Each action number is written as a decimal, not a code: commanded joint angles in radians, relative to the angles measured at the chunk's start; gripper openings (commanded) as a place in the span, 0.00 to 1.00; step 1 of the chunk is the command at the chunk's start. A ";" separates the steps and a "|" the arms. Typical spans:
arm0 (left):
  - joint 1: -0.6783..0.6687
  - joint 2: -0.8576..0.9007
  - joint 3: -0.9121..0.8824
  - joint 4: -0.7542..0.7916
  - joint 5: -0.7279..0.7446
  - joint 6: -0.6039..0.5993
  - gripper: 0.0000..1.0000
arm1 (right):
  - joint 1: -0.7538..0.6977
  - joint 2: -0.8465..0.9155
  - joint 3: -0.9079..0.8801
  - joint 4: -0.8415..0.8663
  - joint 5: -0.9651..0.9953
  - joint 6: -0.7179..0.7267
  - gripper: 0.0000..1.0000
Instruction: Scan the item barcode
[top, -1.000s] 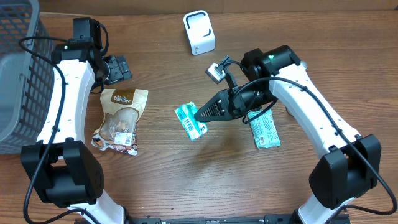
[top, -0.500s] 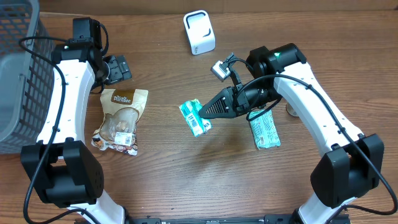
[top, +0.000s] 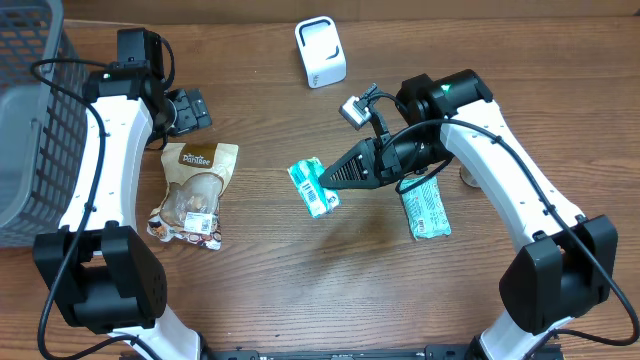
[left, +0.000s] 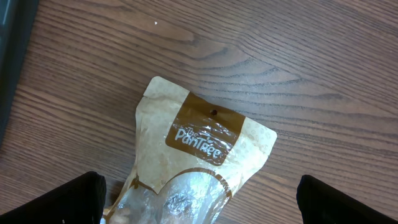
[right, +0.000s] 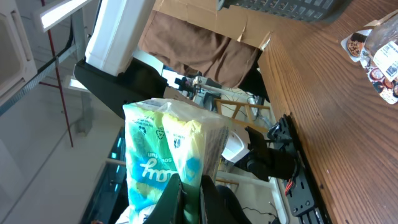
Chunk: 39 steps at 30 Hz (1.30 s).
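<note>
Holding the green packet (top: 314, 188) by its right end, my right pincer (top: 328, 181) is clamped tight on it, and the packet hangs above the middle of the tabletop (top: 260, 290). Its white barcode patch faces up toward the overhead camera. From the right wrist camera the packet (right: 168, 155) stands straight out of the closed fingers (right: 208, 198). The white scanner (top: 320, 52) sits well apart, near the far edge. A second green packet (top: 425, 208) lies flat under the right arm.

My left pincer (top: 190, 108) is spread wide and holds nothing, hovering just beyond the top of the brown snack pouch (top: 197, 190), which lies flat on the wood. A grey wire basket (top: 25, 120) sits at the far left.

The tabletop is brown wood grain, bare between the items. Past its edge the right wrist camera shows cardboard, a brown cloth and some equipment, too cluttered to tell more.

Against a second ago, the held packet has shifted slightly right and toward the far side; over the last half second I see no change.
</note>
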 joint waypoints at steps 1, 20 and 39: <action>-0.006 -0.010 0.008 0.000 -0.012 0.000 1.00 | -0.003 -0.029 0.002 0.003 -0.048 0.013 0.04; -0.006 -0.010 0.008 0.000 -0.012 0.000 0.99 | 0.019 -0.029 0.002 0.045 0.061 0.021 0.04; -0.006 -0.010 0.008 0.000 -0.012 0.000 1.00 | 0.028 -0.028 0.001 0.103 0.227 0.022 0.04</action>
